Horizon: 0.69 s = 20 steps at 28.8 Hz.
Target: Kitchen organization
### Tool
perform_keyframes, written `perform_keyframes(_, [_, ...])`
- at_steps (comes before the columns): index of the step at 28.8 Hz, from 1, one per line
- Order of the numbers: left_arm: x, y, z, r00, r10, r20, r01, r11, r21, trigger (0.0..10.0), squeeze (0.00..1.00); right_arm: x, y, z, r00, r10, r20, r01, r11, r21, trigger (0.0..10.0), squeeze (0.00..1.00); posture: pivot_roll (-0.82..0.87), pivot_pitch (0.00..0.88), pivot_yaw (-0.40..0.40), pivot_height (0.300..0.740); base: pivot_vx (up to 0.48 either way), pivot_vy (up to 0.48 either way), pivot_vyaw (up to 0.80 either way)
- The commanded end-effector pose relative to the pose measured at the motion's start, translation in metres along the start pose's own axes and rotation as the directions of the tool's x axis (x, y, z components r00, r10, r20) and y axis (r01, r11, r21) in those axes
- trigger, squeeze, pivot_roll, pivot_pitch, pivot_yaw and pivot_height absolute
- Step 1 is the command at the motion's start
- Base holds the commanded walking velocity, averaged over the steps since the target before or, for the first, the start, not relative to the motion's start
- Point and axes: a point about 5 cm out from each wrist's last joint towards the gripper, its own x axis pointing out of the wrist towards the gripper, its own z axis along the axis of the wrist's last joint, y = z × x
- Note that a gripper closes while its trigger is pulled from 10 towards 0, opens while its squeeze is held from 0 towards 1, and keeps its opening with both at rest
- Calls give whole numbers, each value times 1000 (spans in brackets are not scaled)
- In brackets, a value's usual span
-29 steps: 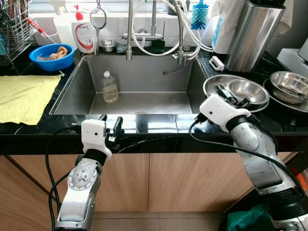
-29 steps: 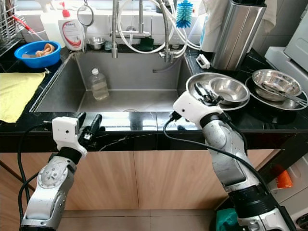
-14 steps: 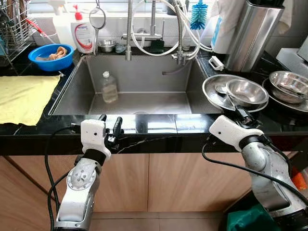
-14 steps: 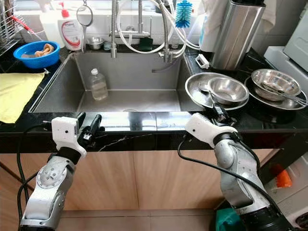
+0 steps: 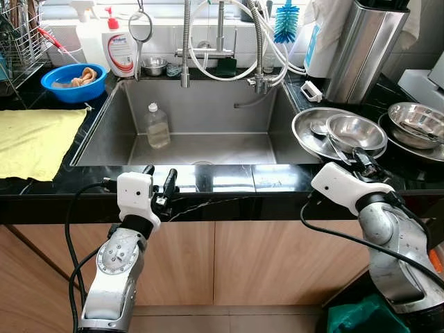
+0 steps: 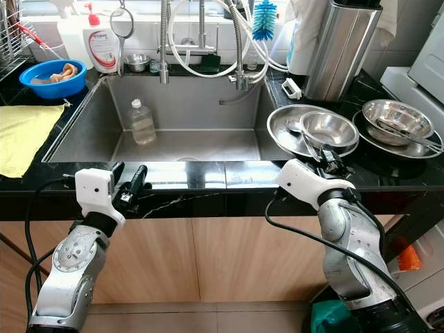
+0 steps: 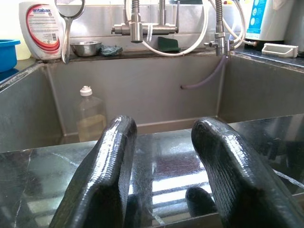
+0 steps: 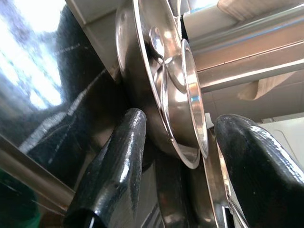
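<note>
— Where are the dishes?

— A steel bowl (image 5: 356, 131) sits inside a wide steel pan (image 5: 311, 126) on the black surface (image 5: 229, 178), just right of the sink (image 5: 187, 114). A spoon (image 5: 318, 129) lies in the pan beside the bowl. Another steel bowl (image 5: 417, 122) rests farther right, near a tall steel canister (image 5: 363, 48).

— And your right gripper?

— My right gripper (image 6: 329, 160) hovers at the near rim of that pan, its fingers (image 8: 116, 156) spread, pinching nothing.

— The left one?

— My left gripper (image 5: 159, 182) is at the front edge of the surface before the sink, fingers (image 7: 102, 180) apart and empty.

— What else is around?

— A clear plastic bottle (image 5: 157, 124) stands in the sink basin. On the far ledge stand a soap dispenser (image 5: 120, 48) and a blue brush (image 5: 286, 22). To the left are a blue bowl (image 5: 73, 80) and a yellow cloth (image 5: 35, 139).
</note>
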Motion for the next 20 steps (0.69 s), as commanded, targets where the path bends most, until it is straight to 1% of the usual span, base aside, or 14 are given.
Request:
perform_keyframes(1, [1,0,-3,1000,-3,-19,3,1000,-8,10000,0,-1,-6,-4,1000,-22,-16,22,1000,-5,10000,0,-90,7,-10,706,0,0,0])
perform_keyframes(8, [0,0,-4,1000,-6,-22,5,1000,-11,10000,0,-1,-8,-10,999,-27,-33,26,1000,-14,10000,0,-93,9,-9,706,0,0,0])
perform_keyframes(9, [0,0,-4,1000,-6,-22,6,1000,-11,10000,0,-1,-8,-10,999,-27,-33,26,1000,-14,8588,0,-93,12,-8,706,0,0,0])
perform_keyframes(10, [1,0,-4,1000,-6,-22,6,1000,-11,10000,0,0,-9,-10,999,-27,-31,27,1000,-14,1686,0,-94,13,-8,706,0,0,0])
perform_keyframes(11, [1,0,-4,1000,-6,-21,6,1000,-11,10000,0,0,-9,-10,999,-27,-30,27,1000,-13,1686,0,-94,13,-8,706,0,0,0])
perform_keyframes(12, [1,0,-4,1000,-6,-21,6,1000,-11,10000,0,0,-9,-9,999,-28,-28,27,1000,-12,0,0,-93,13,-8,706,0,0,0])
perform_keyframes(14, [1,0,-4,1000,-6,-21,5,1000,-11,10000,0,1,-10,-8,999,-28,-27,28,1000,-10,0,0,-92,17,-9,706,0,0,0])
perform_keyframes(16, [1,1,-4,1000,-4,-21,3,1000,-11,10000,0,2,-9,-7,999,-25,-23,25,1000,-8,4627,0,-91,19,-9,706,0,0,0])
perform_keyframes(17, [1,1,-4,1000,-2,-21,2,1000,-11,10000,0,2,-8,-6,1000,-22,-20,22,1000,-7,6784,0,-91,20,-9,706,0,0,0])
perform_keyframes(18, [1,1,-4,1000,-2,-21,2,1000,-10,10000,0,2,-8,-5,1000,-18,-17,18,1000,-5,10000,0,-91,20,-9,706,0,0,0])
perform_keyframes(20, [1,1,-4,1000,-2,-22,1,1000,-10,10000,0,3,-6,-4,1000,-12,-12,12,1000,-2,10000,0,-89,21,-8,706,0,0,0])
